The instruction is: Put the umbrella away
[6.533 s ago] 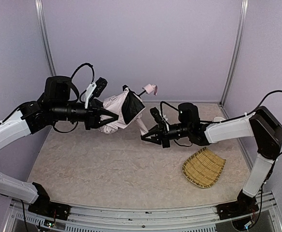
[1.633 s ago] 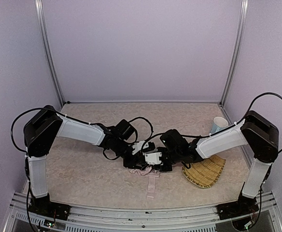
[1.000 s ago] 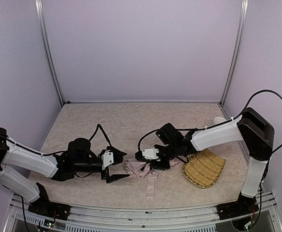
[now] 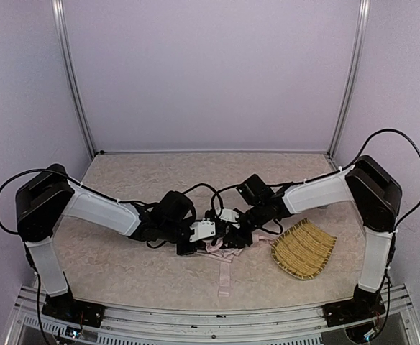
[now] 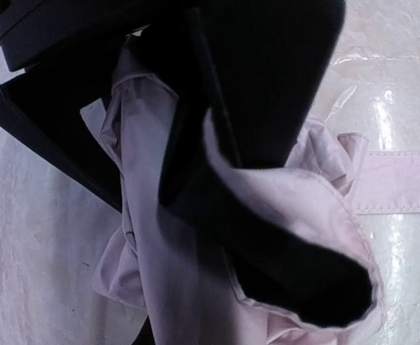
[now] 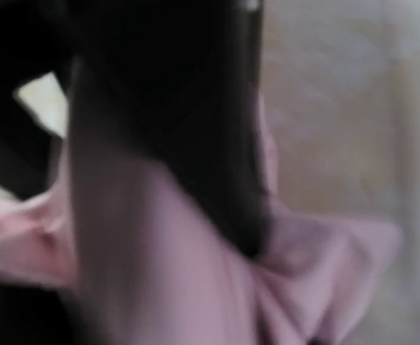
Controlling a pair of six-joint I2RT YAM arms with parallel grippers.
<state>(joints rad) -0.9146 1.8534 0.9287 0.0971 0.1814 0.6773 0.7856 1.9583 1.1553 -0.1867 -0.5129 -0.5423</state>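
Note:
The umbrella (image 4: 220,251) lies collapsed on the table, a crumpled heap of pale pink fabric with black lining, its strap (image 4: 223,279) trailing toward the near edge. My left gripper (image 4: 201,243) is pressed into its left side. In the left wrist view a taut pink fold of the umbrella (image 5: 160,273) runs down into my jaws, and the strap (image 5: 404,180) lies flat to the right. My right gripper (image 4: 233,234) is on the heap's right side. The right wrist view is blurred, filled with the umbrella (image 6: 195,280); its black jaws show at the top and left. Shaft and handle are hidden.
A woven straw tray (image 4: 305,249) sits on the table just right of the heap, under my right forearm. Purple walls and metal posts (image 4: 72,79) close in the back and sides. Bare tabletop (image 4: 116,269) lies to the front left.
My left arm has swung in from the front left, where its gripper stood open short of the heap, and now sits on the umbrella. My right gripper has shifted slightly back and right.

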